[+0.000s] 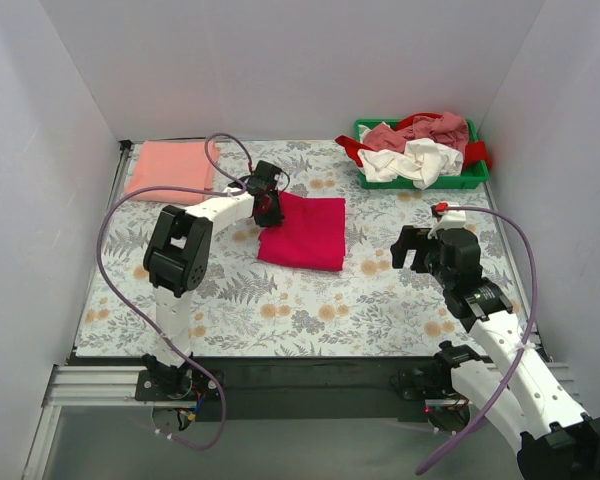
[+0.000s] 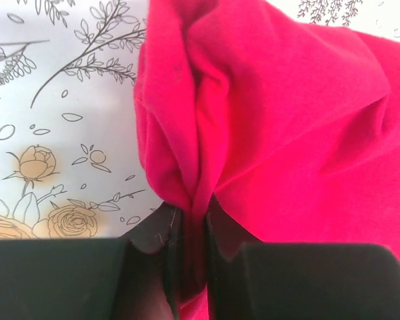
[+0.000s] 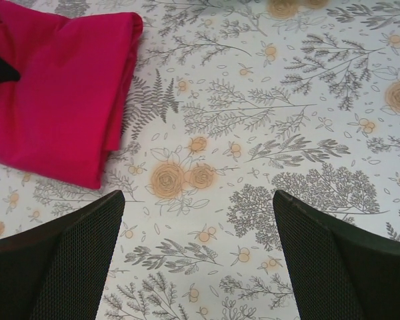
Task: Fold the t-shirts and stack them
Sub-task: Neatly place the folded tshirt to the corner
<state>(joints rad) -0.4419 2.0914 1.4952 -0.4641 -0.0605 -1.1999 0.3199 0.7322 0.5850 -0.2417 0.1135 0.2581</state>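
Note:
A folded crimson-red t-shirt (image 1: 305,232) lies at the table's middle. My left gripper (image 1: 268,208) is shut on its left edge; in the left wrist view the cloth (image 2: 267,120) bunches up between the black fingers (image 2: 153,253). A folded salmon-pink t-shirt (image 1: 170,168) lies flat at the back left. White, dusty-pink and red t-shirts (image 1: 420,150) are heaped in the green bin (image 1: 475,180). My right gripper (image 1: 412,250) is open and empty over the table, right of the red shirt, which shows in the right wrist view (image 3: 53,100).
The green bin stands at the back right. The floral tablecloth (image 1: 310,300) covers the table. White walls enclose the left, back and right sides.

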